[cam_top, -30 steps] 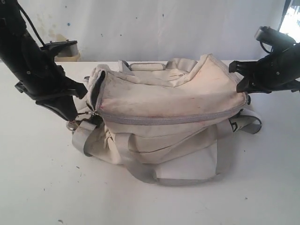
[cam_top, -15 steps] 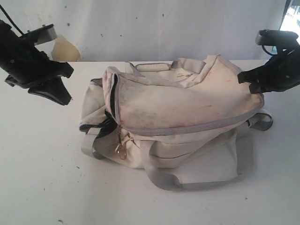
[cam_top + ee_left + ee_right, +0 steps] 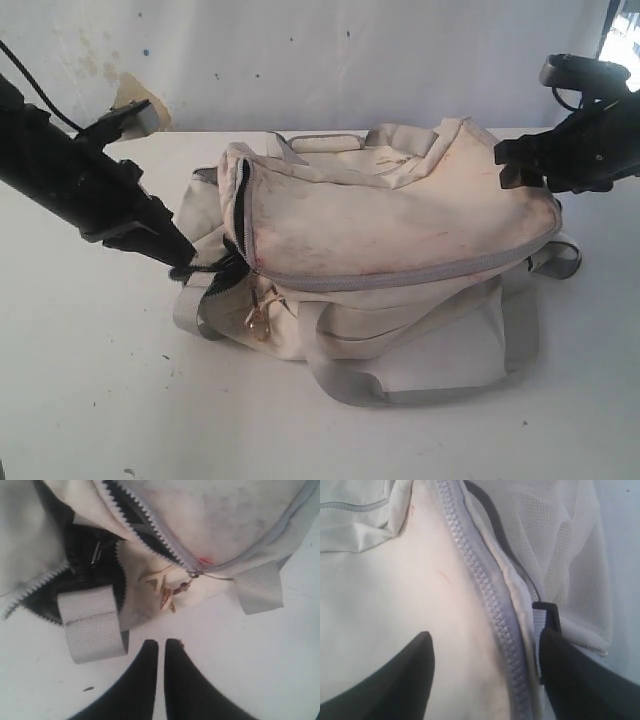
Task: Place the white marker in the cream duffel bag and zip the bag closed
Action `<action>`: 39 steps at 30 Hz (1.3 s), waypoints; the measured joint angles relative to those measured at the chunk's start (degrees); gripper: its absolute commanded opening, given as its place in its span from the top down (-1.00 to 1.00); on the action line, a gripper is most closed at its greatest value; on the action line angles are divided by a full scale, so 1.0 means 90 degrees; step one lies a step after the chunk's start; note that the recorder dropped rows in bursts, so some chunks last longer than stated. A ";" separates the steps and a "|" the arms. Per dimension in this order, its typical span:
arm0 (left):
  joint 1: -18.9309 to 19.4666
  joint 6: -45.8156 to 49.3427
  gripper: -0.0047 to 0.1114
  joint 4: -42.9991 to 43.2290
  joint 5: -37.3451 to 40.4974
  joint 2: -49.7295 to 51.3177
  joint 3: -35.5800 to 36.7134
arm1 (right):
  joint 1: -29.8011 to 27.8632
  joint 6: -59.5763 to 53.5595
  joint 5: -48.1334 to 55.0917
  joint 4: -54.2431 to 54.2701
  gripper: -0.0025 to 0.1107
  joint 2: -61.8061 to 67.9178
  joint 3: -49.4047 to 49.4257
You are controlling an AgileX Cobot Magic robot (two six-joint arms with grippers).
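The cream duffel bag (image 3: 400,220) lies on its side on the white table. Its grey zipper (image 3: 400,278) is closed along the long side and gapes at the left end, showing dark lining (image 3: 90,570). A gold clasp on the zipper pull (image 3: 167,597) hangs at that end. My left gripper (image 3: 161,645) is shut and empty, its tip just short of the bag's left end (image 3: 183,262). My right gripper (image 3: 485,640) stands open over the bag's right end (image 3: 508,165), its fingers on either side of the zipper (image 3: 490,600). The white marker is out of view.
A grey webbing handle (image 3: 400,390) loops out in front of the bag and a short strap tab (image 3: 92,625) lies near my left fingertips. The white table (image 3: 90,380) runs back to a stained wall. A beige patch (image 3: 130,95) shows behind my left arm.
My right gripper has opened and let go of the bag's right end. My left gripper, raised half a second ago, has come back down to the left end. The bag slid right earlier.
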 measured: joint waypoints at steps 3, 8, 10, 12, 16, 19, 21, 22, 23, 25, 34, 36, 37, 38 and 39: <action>-0.0014 0.0571 0.42 -0.0547 -0.0034 0.0000 0.0204 | 0.0000 0.0000 -0.0014 0.0013 -0.05 -0.0051 0.0000; -0.0216 0.1021 0.22 -0.0765 -0.0463 0.0000 0.0425 | 0.0000 0.0000 -0.0038 0.0013 -0.05 -0.0286 0.0000; -0.0350 0.1066 0.21 -0.0765 -0.0707 0.0000 0.0520 | 0.0000 0.0000 -0.0038 0.0024 -0.05 -0.0378 0.0000; -0.0490 0.1138 0.21 -0.0663 -0.0981 0.0000 0.0630 | 0.0000 0.0000 -0.0038 0.0024 -0.05 -0.0462 0.0000; -0.0791 0.1247 0.21 -0.0485 -0.1497 0.0000 0.0848 | 0.0000 0.0000 -0.0038 0.0071 -0.05 -0.0516 0.0000; -0.1000 0.1247 0.21 -0.0485 -0.1679 0.0000 0.0947 | 0.0000 0.0000 -0.0038 0.0144 -0.05 -0.0516 0.0000; -0.1107 0.1247 0.21 -0.0485 -0.1775 0.0000 0.1038 | 0.0000 0.0000 -0.0038 0.0168 -0.05 -0.0516 0.0000; -0.1177 0.1247 0.21 -0.0497 -0.1871 0.0000 0.1097 | 0.0000 0.0000 -0.0038 0.0168 -0.05 -0.0516 0.0000; -0.1218 0.1247 0.21 -0.0497 -0.2012 0.0000 0.1164 | 0.0000 0.0000 -0.0038 0.0168 -0.05 -0.0516 0.0000; -0.1322 0.1247 0.21 -0.0508 -0.2402 0.0000 0.1321 | 0.0000 0.0000 -0.0038 0.0181 -0.05 -0.0516 0.0000; -0.1446 0.1470 0.21 -0.1154 -0.3469 0.0420 0.1594 | 0.0000 0.0000 -0.0050 0.0372 -0.05 -0.0516 0.0000; -0.1446 0.1793 0.21 -0.1525 -0.3379 0.0480 0.1594 | 0.0000 0.0000 -0.0050 0.0399 -0.05 -0.0516 0.0000; -0.1446 0.1998 0.21 -0.1743 -0.3282 0.0508 0.1594 | 0.0000 0.0000 -0.0050 0.0415 -0.05 -0.0516 0.0000; -0.1446 0.2180 0.21 -0.1907 -0.3198 0.0525 0.1594 | 0.0000 0.0000 -0.0050 0.0415 -0.05 -0.0516 0.0000; -0.1446 0.2416 0.21 -0.2105 -0.3085 0.0523 0.1603 | 0.0000 0.0000 -0.0050 0.0415 -0.05 -0.0516 0.0000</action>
